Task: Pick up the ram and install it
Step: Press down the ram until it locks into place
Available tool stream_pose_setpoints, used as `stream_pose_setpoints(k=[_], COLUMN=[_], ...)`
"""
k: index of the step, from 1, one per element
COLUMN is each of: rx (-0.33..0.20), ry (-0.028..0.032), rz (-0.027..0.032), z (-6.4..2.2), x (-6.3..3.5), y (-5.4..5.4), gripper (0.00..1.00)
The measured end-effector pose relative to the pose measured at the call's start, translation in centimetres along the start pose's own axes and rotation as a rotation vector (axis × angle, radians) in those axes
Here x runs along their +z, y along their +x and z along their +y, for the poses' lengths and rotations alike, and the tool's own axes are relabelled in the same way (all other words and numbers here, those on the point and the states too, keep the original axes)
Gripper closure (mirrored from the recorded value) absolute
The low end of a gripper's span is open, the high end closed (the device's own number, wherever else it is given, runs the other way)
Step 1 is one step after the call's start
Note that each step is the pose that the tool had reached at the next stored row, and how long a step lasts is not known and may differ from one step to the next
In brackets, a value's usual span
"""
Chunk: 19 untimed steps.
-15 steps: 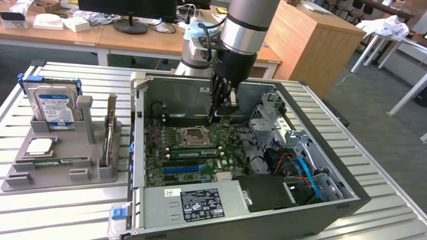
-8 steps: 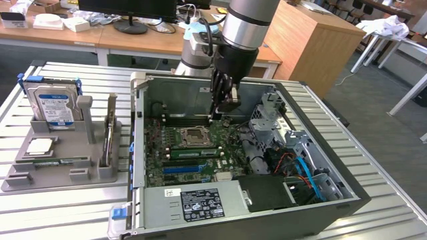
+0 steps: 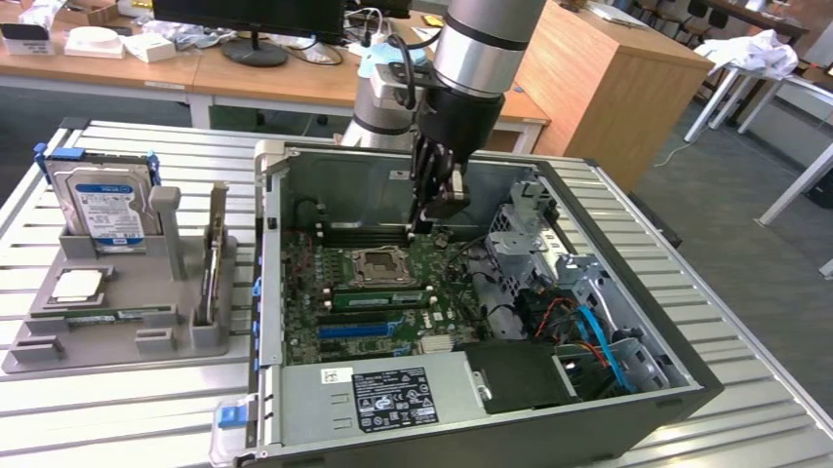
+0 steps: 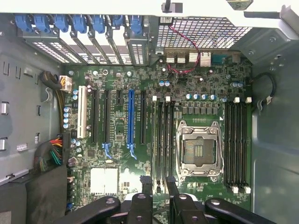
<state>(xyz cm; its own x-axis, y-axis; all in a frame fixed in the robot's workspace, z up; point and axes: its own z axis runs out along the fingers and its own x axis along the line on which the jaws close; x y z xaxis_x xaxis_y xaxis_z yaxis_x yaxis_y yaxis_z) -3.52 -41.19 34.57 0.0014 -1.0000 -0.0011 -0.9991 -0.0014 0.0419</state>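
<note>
The ram [image 3: 377, 295], a long green stick, stands on edge in a slot of the motherboard [image 3: 390, 322], just in front of the empty processor socket [image 3: 386, 263]. My gripper [image 3: 440, 213] hangs inside the open computer case [image 3: 267, 292], above the memory slots on the near side of the socket and well clear of the ram. In the wrist view my gripper [image 4: 158, 183] is open, with bare board showing between its two black fingers [image 4: 145, 186]. It looks straight down on the socket [image 4: 198, 149] and the memory slots [image 4: 163, 140] beside it.
In the exterior view's left a grey tray [image 3: 117, 341] holds a hard drive [image 3: 111, 205], a square silver chip [image 3: 78, 285], a thin strip lying flat [image 3: 104, 315] and an upright card [image 3: 213, 253]. The power supply [image 3: 377, 395] and a drive cage with cables [image 3: 586, 322] crowd the case.
</note>
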Motion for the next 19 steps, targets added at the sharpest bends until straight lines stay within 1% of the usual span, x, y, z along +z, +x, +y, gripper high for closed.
stream_pose_setpoints(k=[4, 6, 8, 9, 19], rx=[0.0, 0.0, 0.0, 0.0, 0.0], ry=[0.0, 0.0, 0.0, 0.0, 0.0], rz=[0.0, 0.0, 0.0001, 0.0001, 0.0], z=[0.0, 0.0, 0.0, 0.0, 0.0], x=[0.0, 0.0, 0.0, 0.0, 0.0], y=[0.0, 0.0, 0.0, 0.0, 0.0], gripper=[0.75, 0.76, 0.89, 0.9, 0.9])
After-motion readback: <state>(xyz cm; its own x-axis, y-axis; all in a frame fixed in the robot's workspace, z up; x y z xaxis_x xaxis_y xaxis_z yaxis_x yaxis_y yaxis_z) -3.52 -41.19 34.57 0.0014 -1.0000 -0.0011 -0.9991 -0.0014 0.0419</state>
